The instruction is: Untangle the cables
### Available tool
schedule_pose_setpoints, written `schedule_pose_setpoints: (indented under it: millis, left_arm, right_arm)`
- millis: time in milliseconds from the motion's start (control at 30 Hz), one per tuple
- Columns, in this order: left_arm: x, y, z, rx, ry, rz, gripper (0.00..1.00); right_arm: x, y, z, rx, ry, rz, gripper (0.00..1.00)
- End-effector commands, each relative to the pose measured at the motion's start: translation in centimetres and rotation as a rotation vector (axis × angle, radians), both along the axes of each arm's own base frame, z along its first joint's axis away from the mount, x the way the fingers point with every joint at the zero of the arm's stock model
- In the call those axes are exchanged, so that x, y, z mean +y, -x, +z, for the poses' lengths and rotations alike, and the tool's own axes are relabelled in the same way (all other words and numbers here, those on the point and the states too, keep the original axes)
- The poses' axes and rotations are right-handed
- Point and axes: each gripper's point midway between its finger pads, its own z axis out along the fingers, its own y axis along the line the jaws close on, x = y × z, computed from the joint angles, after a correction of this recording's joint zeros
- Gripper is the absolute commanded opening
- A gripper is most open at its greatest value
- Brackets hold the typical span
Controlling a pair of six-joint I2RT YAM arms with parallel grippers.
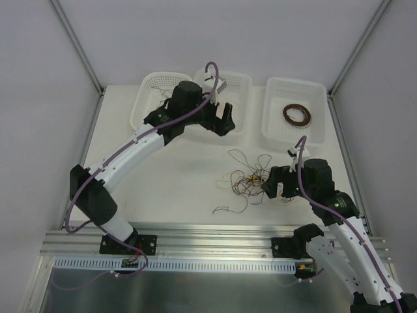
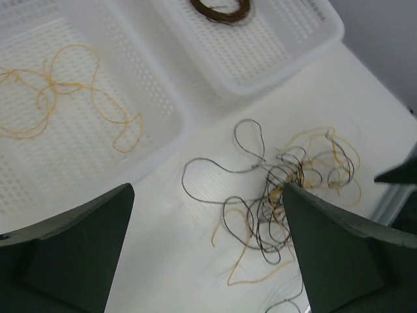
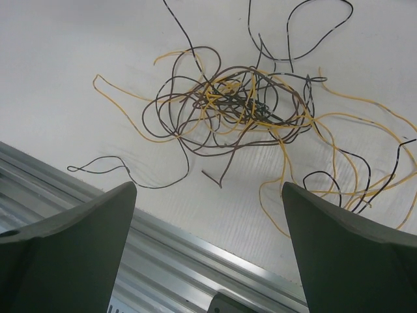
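"Starting from above, where do we find the cables (image 1: 246,179)?"

"We see them as one loose tangle on the white table (image 1: 176,176), right of its middle, with black, brown and orange-yellow strands looped through each other. The right gripper (image 1: 278,191) hangs just beside the tangle at its 3 o'clock. The left gripper (image 1: 221,120) is well apart at 11 o'clock, over the middle basket (image 1: 240,81). At 1 o'clock the right basket (image 1: 277,91) holds a wound dark-brown wire ring (image 1: 296,115)."

"And the left wrist view?"

"We look down between two dark fingers (image 2: 71,254) set wide apart, with nothing between them. The tangle sits at 4 o'clock on the table. At 10 o'clock a single orange-yellow strand (image 2: 71,85) lies loose on the perforated floor of the middle basket, and the ring shows at 12 o'clock in the neighbouring basket."

"The right wrist?"

"Its jaws are spread too, and empty. The tangle fills the frame from 11 to 2 o'clock, densest near the top centre, and one thin dark end stretches toward 9 o'clock. Orange-yellow loops trail to 4 o'clock and pass behind the right-hand finger — we cannot tell whether they touch it. The aluminium rail (image 3: 169,244) crosses from 8 to 5 o'clock."
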Motion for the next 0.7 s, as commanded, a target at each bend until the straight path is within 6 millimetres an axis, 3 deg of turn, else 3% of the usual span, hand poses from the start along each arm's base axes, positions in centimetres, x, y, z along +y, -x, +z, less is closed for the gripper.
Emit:
schedule_pose_setpoints:
  millis: [0,33,100,133,267,467,533,667]
  left_arm:
    - [-0.3,5.3,-2.7,-0.079,-0.117,-0.179,0.99]
    - [-0.5,7.4,-5.2,-0.067,-0.171,-0.237,0.98]
    - [-0.5,9.3,-6.3,-0.074,-0.202,-0.284,0.97]
    - [-0.6,10.4,-8.1,-0.064,-0.24,-0.325,0.95]
    - [-1.2,12.6,-11.8,-0.065,-0.34,-0.415,0.93]
    - [-2.9,14.5,-15.8,-0.08,-0.46,-0.531,0.9]
    - [-3.5,14.6,-16.3,-0.085,-0.474,-0.546,0.88]
    - [-4.2,15.1,-18.2,-0.05,-0.498,-0.575,0.75]
  right_arm:
    - [-0.1,-0.6,0.3,-0.003,0.0,-0.032,1.0]
    - [-0.1,-0.7,0.1,0.0,0.001,-0.039,1.0]
    - [-0.3,-0.8,-0.2,0.008,0.006,-0.055,1.0]
    - [-0.4,-0.9,-0.4,0.013,0.01,-0.062,1.0]
    - [-0.3,-1.1,-1.5,0.029,0.011,-0.064,1.0]
    - [-0.4,-1.2,-3.1,0.052,-0.008,-0.119,1.0]
    - [-0.6,-1.3,-3.6,0.062,-0.004,-0.134,1.0]
    - [-1.2,-1.6,-4.4,0.074,0.015,-0.181,0.99]
